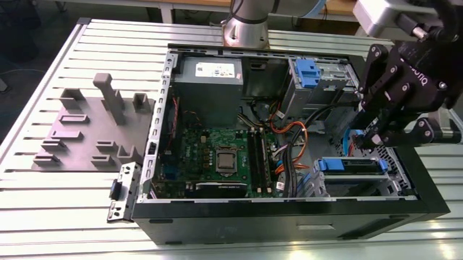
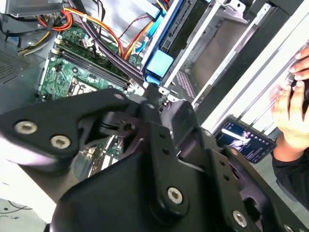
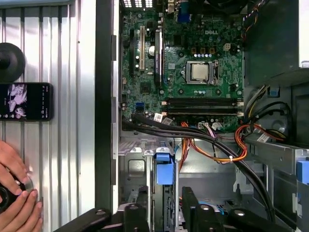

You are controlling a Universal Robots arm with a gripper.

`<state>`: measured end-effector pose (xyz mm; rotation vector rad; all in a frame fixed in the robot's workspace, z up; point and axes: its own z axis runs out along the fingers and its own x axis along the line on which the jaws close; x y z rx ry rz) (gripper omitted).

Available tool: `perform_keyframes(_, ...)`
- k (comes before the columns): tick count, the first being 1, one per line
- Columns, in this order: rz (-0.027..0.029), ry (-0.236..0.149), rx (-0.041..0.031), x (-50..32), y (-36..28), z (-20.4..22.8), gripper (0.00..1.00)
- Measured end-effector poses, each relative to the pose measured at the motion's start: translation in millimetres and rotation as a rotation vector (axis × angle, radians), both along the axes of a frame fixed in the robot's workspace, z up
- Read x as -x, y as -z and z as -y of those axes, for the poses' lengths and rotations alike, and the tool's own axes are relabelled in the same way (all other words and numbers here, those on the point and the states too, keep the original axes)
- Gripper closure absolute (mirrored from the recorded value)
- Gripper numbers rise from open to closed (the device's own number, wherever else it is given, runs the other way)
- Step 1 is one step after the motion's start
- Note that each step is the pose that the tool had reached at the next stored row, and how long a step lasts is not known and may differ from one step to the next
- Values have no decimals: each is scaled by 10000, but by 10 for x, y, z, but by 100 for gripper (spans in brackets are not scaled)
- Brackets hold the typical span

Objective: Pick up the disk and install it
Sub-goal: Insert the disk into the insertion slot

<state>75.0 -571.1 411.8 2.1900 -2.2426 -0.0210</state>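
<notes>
The hand [image 1: 367,142] hangs just above the disk [image 1: 352,166], seated in its bay.

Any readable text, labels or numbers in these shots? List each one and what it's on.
Nothing can be quoted with confidence.
Power supply sticker: printed lines, too small to read.
Gripper: lettering on its body, seen at an angle, not legible.
Motherboard: white markings, too small to read.
Phone: its screen shows a picture, no legible text.
</notes>
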Motion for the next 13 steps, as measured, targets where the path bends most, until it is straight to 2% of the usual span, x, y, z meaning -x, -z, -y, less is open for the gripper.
perform_keyframes(2,0,0,1,0,36,2,70)
perform_keyframes(3,0,-1,1,0,54,3,70)
perform_keyframes(5,0,-15,0,-1,91,3,82)
perform_keyframes(6,0,-26,0,-2,110,4,82)
perform_keyframes(7,0,-39,1,-3,127,4,87)
perform_keyframes(13,0,-80,1,-17,236,4,89)
